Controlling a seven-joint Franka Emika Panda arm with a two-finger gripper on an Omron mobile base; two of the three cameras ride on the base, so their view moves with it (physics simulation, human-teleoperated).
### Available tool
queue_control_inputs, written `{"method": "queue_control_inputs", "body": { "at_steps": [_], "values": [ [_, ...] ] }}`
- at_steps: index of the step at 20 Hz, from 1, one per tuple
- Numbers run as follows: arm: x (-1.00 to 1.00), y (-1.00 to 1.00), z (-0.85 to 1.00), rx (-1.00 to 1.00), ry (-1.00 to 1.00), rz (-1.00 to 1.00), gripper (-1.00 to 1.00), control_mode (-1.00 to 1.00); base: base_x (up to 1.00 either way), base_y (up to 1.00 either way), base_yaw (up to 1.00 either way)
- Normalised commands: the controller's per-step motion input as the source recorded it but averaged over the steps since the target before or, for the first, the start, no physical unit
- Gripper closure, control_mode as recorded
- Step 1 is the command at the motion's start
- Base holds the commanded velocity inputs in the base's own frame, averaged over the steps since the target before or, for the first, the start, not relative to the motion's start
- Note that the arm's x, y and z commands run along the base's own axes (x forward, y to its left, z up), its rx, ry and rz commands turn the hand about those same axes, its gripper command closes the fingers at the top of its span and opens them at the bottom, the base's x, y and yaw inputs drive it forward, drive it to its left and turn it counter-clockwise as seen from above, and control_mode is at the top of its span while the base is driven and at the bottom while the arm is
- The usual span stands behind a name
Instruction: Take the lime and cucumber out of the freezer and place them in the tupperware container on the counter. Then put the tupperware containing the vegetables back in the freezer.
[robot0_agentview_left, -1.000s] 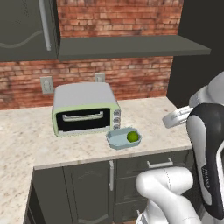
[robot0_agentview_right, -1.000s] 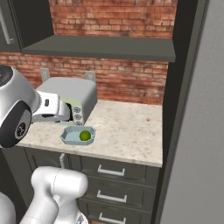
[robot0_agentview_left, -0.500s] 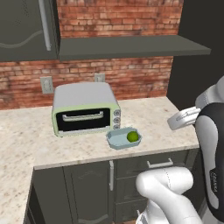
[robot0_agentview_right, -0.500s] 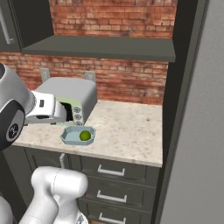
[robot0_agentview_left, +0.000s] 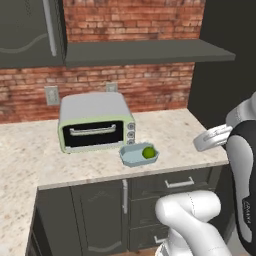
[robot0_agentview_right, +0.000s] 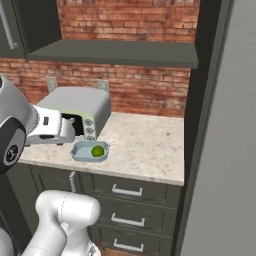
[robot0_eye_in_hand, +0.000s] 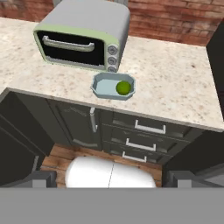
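The small round yellow-green lime (robot0_eye_in_hand: 124, 88) already lies inside the shallow pale blue-grey tupperware container (robot0_eye_in_hand: 103, 84), right of its middle. The container sits near the front edge of the beige speckled stone counter (robot0_eye_in_hand: 175, 87), just in front of the pale green toaster oven (robot0_eye_in_hand: 83, 35), a little above centre in the hand view. So one of two items is in. The cucumber has yet to be fetched, and the container's return to the tall grey freezer (robot0_agentview_right: 225, 150), at the right of the right base view, is also left. The gripper is spread open
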Motion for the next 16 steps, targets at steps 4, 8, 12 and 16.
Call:
{"method": "queue_control_inputs", "body": {
  "at_steps": [4,8,12,16],
  "values": [
    [0.00,0.00,0.00,0.00,0.00,0.00,-1.00,1.00,-1.00,-0.48,-0.17],
    [0.00,0.00,0.00,0.00,0.00,0.00,-1.00,1.00,-0.99,-0.55,-0.16],
    [0.00,0.00,0.00,0.00,0.00,0.00,-1.00,1.00,-0.21,-0.63,-0.27],
    [0.00,0.00,0.00,0.00,0.00,0.00,-1.00,1.00,0.05,-0.74,-0.25]
  ]
}}
